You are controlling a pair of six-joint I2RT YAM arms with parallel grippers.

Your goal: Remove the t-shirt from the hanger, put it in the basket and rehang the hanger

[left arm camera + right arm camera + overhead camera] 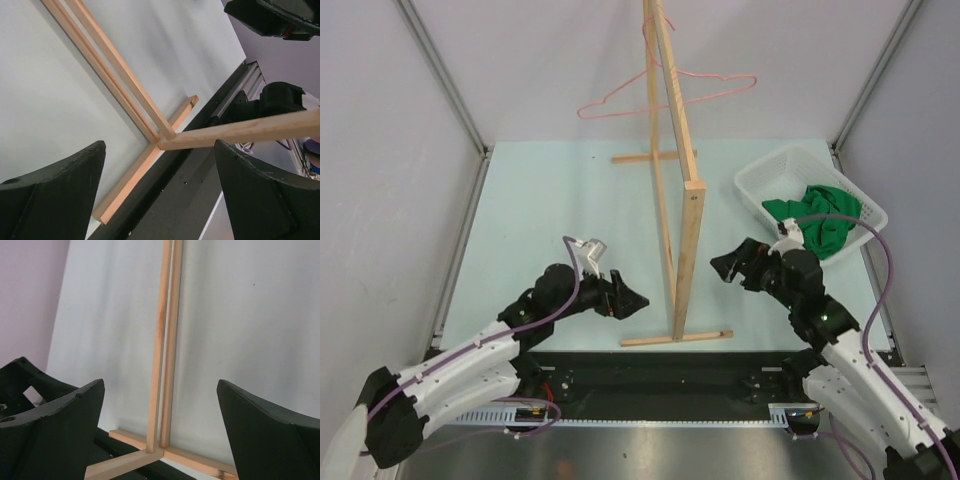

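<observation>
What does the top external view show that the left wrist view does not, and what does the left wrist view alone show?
Only top external: the bare hanger hanging on the rack, and the t-shirt lying in the basket. Only left wrist: the rack's foot joint close up, framed by the open left gripper. Shared: the wooden rack and the table.
</observation>
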